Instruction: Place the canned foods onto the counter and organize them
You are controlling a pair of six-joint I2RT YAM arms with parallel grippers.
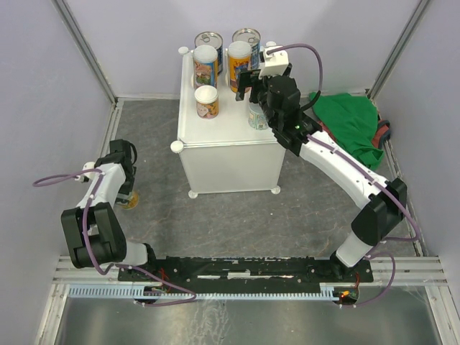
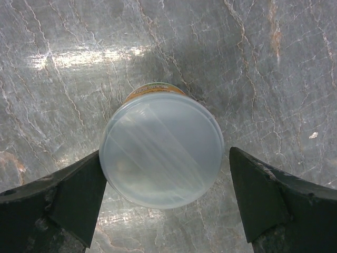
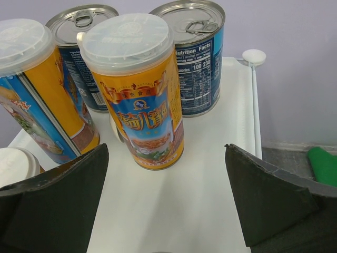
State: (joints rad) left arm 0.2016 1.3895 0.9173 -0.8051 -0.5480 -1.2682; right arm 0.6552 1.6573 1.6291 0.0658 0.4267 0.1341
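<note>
Several canned foods stand on the white counter point(image 1: 226, 147): two blue ones with silver tops point(image 1: 208, 37) point(image 1: 246, 36), two tall yellow ones with white lids point(image 1: 205, 61) point(image 1: 239, 54), and a shorter one point(image 1: 207, 100). Another can point(image 1: 257, 116) is partly hidden under my right arm. My right gripper point(image 1: 248, 85) point(image 3: 166, 150) hovers open over the counter top point(image 3: 210, 200), with nothing between its fingers and a yellow can point(image 3: 134, 89) just ahead. One white-lidded can point(image 2: 161, 148) point(image 1: 131, 201) stands on the floor. My left gripper point(image 2: 166, 153) point(image 1: 128, 188) is open above it, a finger point(image 2: 73, 195) on each side of the lid.
A green cloth point(image 1: 348, 126) lies on the grey floor right of the counter and shows at the edge of the right wrist view point(image 3: 324, 163). Pale walls close in the back and sides. A round knob point(image 3: 254, 56) marks the counter's far right corner.
</note>
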